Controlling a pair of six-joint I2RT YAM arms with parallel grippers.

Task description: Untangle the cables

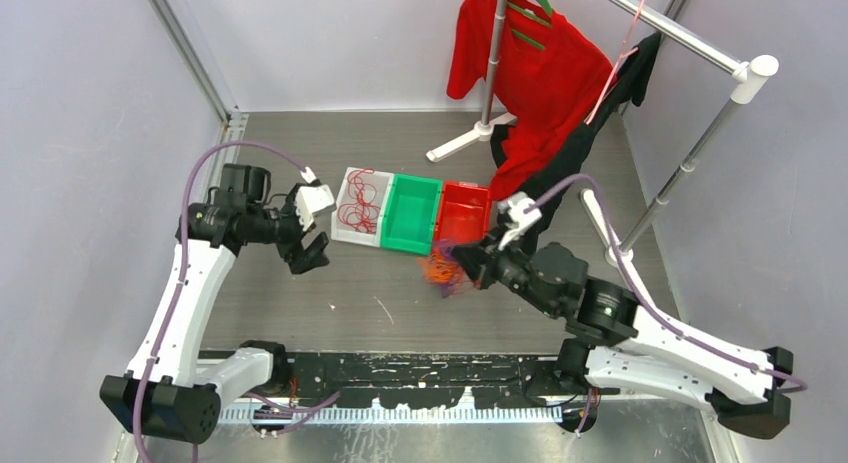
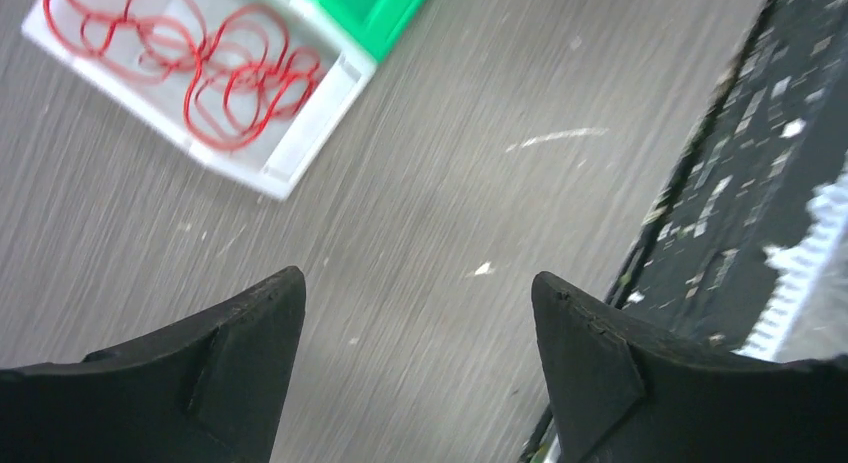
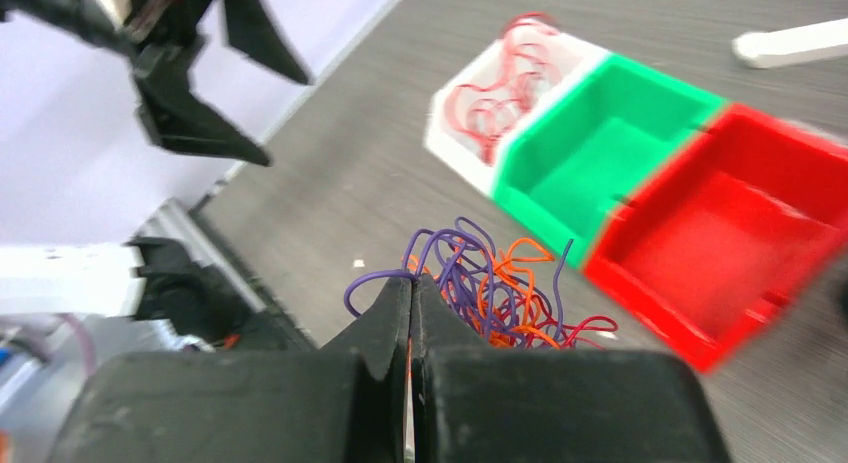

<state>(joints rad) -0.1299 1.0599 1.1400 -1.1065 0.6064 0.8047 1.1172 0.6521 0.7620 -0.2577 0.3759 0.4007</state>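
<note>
Purple, orange and red wiry cables (image 3: pixel 490 293) tangle beside the red bin (image 3: pixel 790 143), pinched in my closed right gripper (image 3: pixel 410 288). My left gripper (image 2: pixel 418 303) gapes open. Thin red loops (image 2: pixel 240 93) lie in the white bin (image 2: pixel 300 153).

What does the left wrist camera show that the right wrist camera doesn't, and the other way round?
Only the left wrist: a long white scuff mark on the table. Only the right wrist: the purple and orange cable tangle pinched in the shut right gripper, and the red bin. Both: the white bin holding red cable loops, the green bin beside it, and the open left gripper.
</note>
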